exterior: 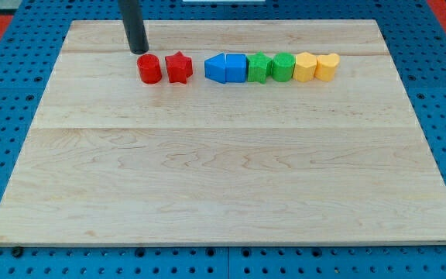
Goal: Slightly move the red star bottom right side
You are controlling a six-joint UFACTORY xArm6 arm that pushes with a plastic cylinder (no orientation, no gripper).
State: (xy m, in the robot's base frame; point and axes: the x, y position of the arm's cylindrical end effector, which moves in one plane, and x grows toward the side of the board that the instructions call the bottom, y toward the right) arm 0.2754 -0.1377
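Observation:
The red star (178, 67) lies near the view's top, left of centre, on the wooden board (223, 170). A red round block (149, 69) sits just to its left, almost touching it. My tip (139, 51) stands just above and slightly left of the red round block, up and to the left of the red star, apart from the star.
To the star's right runs a row: a blue block with a pointed left end (216, 68), a blue block (236, 68), a green star (259, 67), a green block (283, 67), a yellow block (305, 67) and a yellow heart-like block (327, 67).

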